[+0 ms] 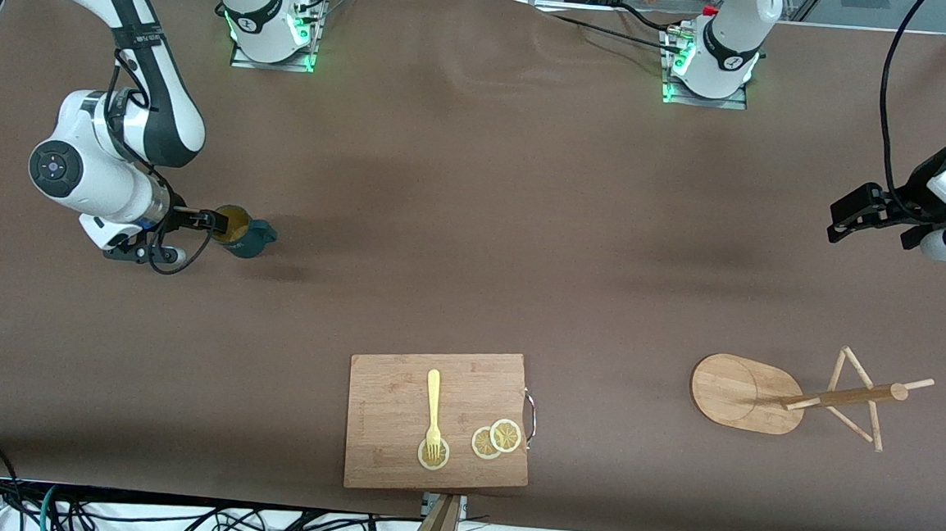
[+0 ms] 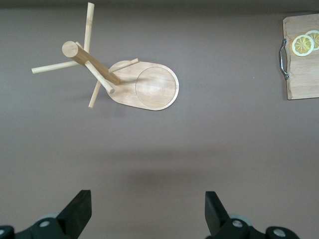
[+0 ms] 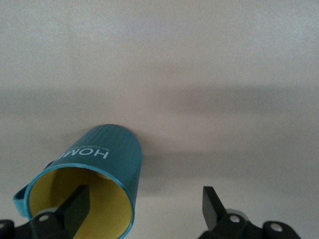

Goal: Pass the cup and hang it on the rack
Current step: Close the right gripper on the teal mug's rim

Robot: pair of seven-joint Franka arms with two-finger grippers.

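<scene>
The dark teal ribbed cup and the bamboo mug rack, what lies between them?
Only bare brown table between the dark teal ribbed cup and bamboo mug rack, per the front view.

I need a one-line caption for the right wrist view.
Open right end effector at the teal cup, one finger inside its yellow mouth.

A robotics lab: two arms bolted to a brown-covered table [image 1: 478, 175], loose cables [image 1: 178, 522] along its edge.
</scene>
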